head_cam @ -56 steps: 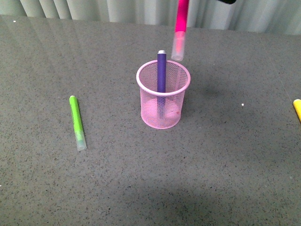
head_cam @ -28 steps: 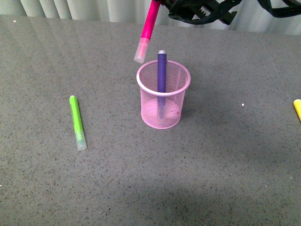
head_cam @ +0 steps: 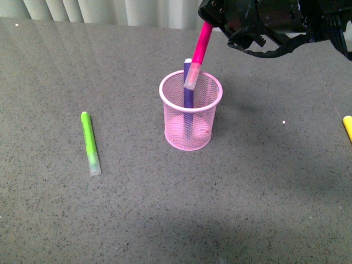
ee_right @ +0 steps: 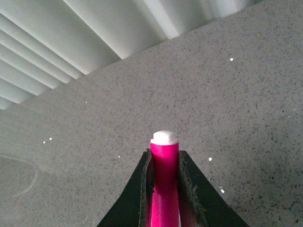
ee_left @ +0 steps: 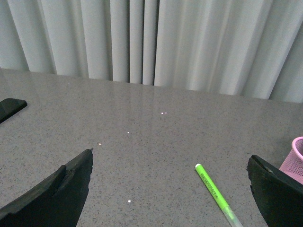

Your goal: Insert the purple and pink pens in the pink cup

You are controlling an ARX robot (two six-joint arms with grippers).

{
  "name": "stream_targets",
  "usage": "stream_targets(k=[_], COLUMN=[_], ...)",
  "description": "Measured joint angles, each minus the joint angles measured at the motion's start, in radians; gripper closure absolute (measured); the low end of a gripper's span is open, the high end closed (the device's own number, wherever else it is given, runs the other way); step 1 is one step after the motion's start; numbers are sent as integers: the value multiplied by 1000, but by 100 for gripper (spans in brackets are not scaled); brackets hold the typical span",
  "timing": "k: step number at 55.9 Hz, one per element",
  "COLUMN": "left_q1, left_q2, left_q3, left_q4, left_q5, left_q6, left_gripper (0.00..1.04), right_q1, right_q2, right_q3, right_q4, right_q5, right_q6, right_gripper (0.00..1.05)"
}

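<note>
The pink cup (head_cam: 191, 118) stands mid-table; its edge shows in the left wrist view (ee_left: 296, 158). The purple pen (head_cam: 188, 82) stands upright inside it. My right gripper (head_cam: 212, 19), above and behind the cup, is shut on the pink pen (head_cam: 200, 47), which tilts down-left with its clear cap at the cup's rim, in front of the purple pen's top. In the right wrist view the pink pen (ee_right: 164, 179) sits clamped between the fingers (ee_right: 189, 189). My left gripper (ee_left: 170, 189) is open and empty, low over the table, out of the front view.
A lime green marker (head_cam: 90, 143) lies on the table left of the cup, also in the left wrist view (ee_left: 215, 194). A yellow marker's end (head_cam: 347, 126) shows at the right edge. Curtains hang behind the grey table. A dark object (ee_left: 9, 108) lies at the far left.
My right gripper has come down into view with the pink pen; the pen's cap swung from left of the cup to the rim, over the cup's opening.
</note>
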Motion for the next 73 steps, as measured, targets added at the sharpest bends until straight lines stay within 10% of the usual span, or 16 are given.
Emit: stream_targets(k=[30,53,73], left_q1=[0,0,0], left_q2=[0,0,0], left_q3=[0,0,0], left_q4=[0,0,0], left_q5=[0,0,0], left_q6=[0,0,0], left_gripper=[8,8,8], right_q1=[17,3,-282], right_q2=[22,-20,-476], right_q3=[-37,-91,-346], right_q4=[61,77,-195], right_q5=[4,-23,-111], right_q6=[32,47,-288], right_gripper=[97,6,7])
